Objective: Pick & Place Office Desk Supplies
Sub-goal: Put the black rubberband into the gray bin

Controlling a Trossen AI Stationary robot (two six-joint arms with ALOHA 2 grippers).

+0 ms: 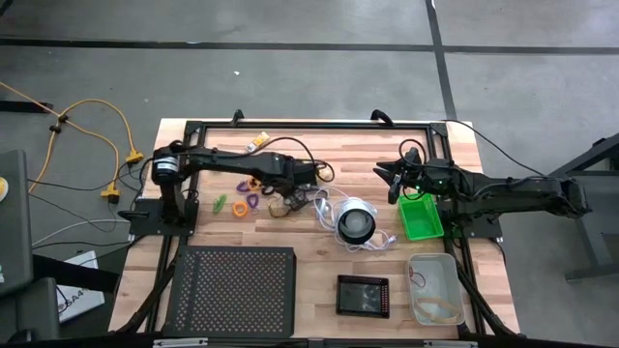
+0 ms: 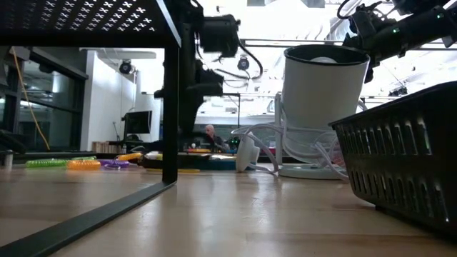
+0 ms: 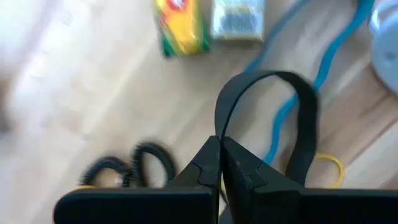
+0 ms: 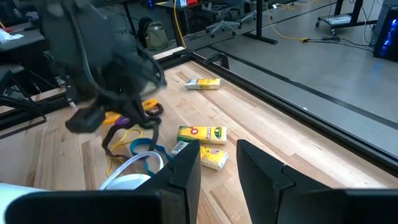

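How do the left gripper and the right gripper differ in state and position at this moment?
The left gripper is shut, pinching a black band loop; the right gripper is open and holds nothing. The left gripper works low among the supplies near the table's middle; the right gripper waits beside the green tray. Both have two dark fingers.

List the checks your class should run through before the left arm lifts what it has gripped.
1. Left gripper shut on the black band: ok.
2. Band free of the blue cord: cannot tell; the cord runs behind the loop.
3. Yellow ring clear of the band: cannot tell; they look close.
4. Yellow packs outside the grip: ok, lying apart.
5. Right gripper open and away from the supplies: ok.
6. Green tray not covered: ok.
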